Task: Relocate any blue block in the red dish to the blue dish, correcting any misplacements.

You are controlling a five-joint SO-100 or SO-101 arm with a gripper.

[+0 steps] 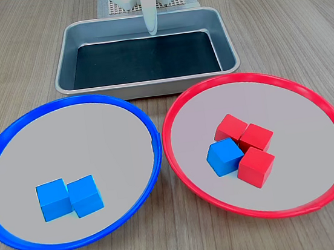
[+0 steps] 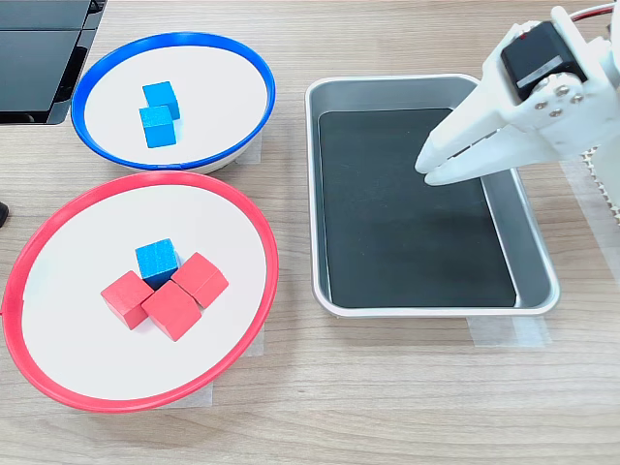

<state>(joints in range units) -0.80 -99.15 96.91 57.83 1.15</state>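
Claw (image 2: 429,167) of the white arm hangs above the metal tray (image 2: 528,254), its jaws brought together on nothing that I can see. Well away from it, the blue block (image 2: 157,262) sits in the red dish (image 2: 266,266), touching the red cubes (image 2: 174,308) huddled beside it. Two more blue cubes (image 2: 159,116) rest side by side in the blue dish (image 2: 262,82), also far from the claw across the wooden table (image 2: 387,387).
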